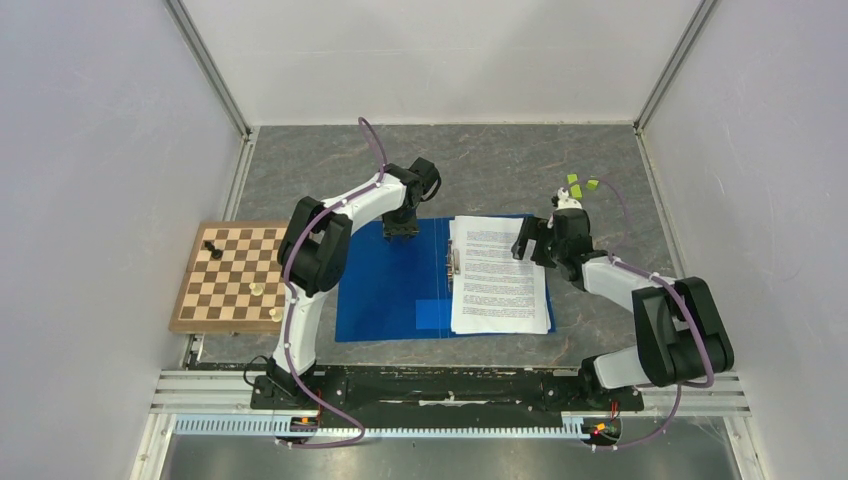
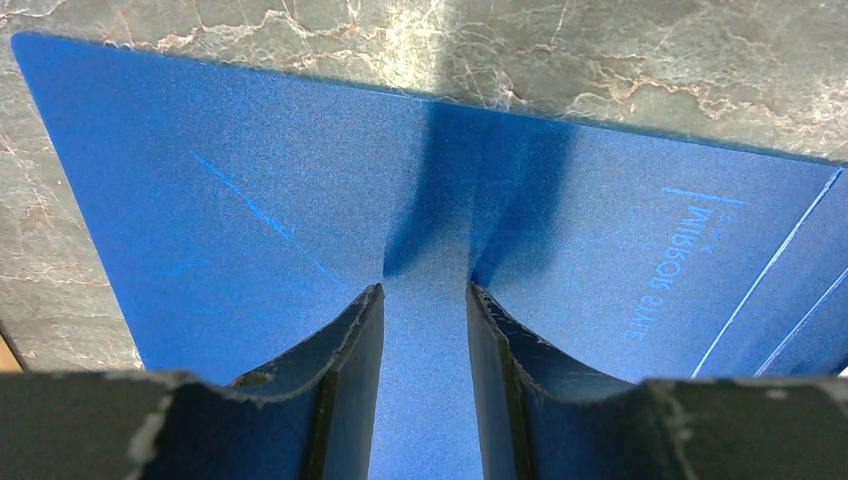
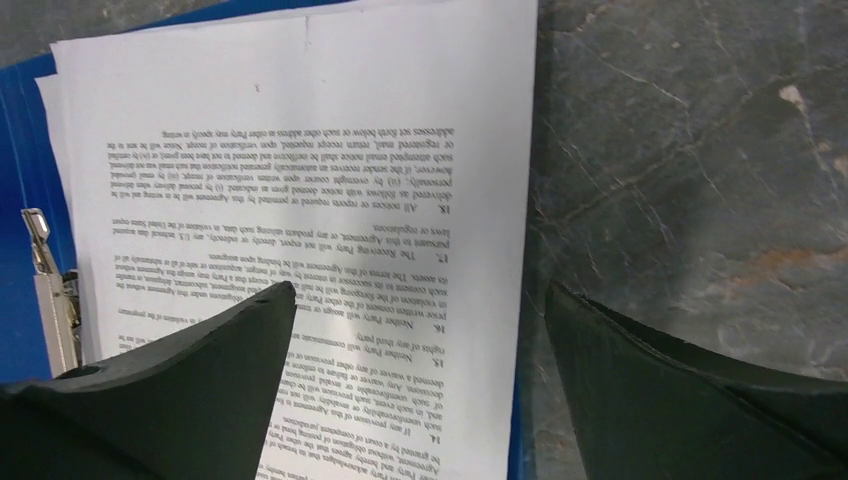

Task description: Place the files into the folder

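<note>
Files (image 1: 500, 275) reach folder's (image 1: 385, 290) right edge; right claw (image 3: 420, 290) straddles it.

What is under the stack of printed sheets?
The open blue folder: its right half shows as a thin rim around the files, the metal clip at their left edge. The folder surface beneath them is covered.

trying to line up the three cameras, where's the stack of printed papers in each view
Top external: files right of centre, lying on the right half of the open blue folder.
Left wrist: not in it; only the folder's blue cover shows.
Right wrist: files fill the upper left and middle.
Shared landmark: the blue folder, seen in all three.
</note>
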`<action>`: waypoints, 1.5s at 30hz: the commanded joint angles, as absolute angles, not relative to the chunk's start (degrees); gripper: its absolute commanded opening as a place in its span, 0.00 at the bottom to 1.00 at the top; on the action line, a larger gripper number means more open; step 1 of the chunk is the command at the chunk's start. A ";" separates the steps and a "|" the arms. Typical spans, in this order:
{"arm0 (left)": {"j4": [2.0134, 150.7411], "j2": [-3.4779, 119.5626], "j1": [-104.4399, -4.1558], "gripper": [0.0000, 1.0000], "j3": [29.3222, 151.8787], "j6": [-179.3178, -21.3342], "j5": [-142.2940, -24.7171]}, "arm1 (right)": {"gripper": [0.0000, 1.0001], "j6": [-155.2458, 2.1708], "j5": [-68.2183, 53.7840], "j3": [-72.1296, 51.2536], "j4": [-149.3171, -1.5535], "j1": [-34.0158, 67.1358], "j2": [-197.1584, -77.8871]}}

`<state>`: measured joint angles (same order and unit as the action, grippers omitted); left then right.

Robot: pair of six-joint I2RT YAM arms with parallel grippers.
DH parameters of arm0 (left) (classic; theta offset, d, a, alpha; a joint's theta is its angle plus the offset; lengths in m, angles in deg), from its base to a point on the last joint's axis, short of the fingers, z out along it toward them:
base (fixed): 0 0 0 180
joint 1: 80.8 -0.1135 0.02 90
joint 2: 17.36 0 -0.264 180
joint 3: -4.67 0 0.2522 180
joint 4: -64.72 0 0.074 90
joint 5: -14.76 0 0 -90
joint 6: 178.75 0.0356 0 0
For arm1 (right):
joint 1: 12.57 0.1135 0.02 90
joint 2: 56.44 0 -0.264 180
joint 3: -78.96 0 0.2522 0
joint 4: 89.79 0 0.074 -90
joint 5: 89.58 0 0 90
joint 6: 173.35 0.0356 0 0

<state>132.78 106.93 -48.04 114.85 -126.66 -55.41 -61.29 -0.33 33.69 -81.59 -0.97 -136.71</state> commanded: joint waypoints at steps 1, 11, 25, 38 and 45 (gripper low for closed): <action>131.74 109.78 -48.10 0.43 115.64 -124.83 -56.78 | 0.98 -60.23 -0.91 29.30 -84.60 -1.14 -139.33; 131.74 110.60 -48.10 0.43 116.74 -124.82 -57.31 | 0.98 -62.54 3.42 24.62 -81.98 0.75 -143.64; 131.77 110.34 -48.08 0.42 116.69 -124.98 -57.42 | 0.98 -64.26 10.58 20.86 -78.73 7.17 -146.15; 132.81 110.25 -48.28 0.42 116.98 -126.37 -57.42 | 0.98 -64.54 10.50 20.94 -76.93 5.01 -144.48; 132.77 110.15 -48.34 0.43 117.01 -126.28 -57.47 | 0.98 -63.64 3.78 22.95 -82.54 0.85 -145.62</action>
<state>133.33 107.87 -48.11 116.41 -126.66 -56.09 -63.80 7.28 22.59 -78.01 2.37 -145.65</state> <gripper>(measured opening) 0.425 0.979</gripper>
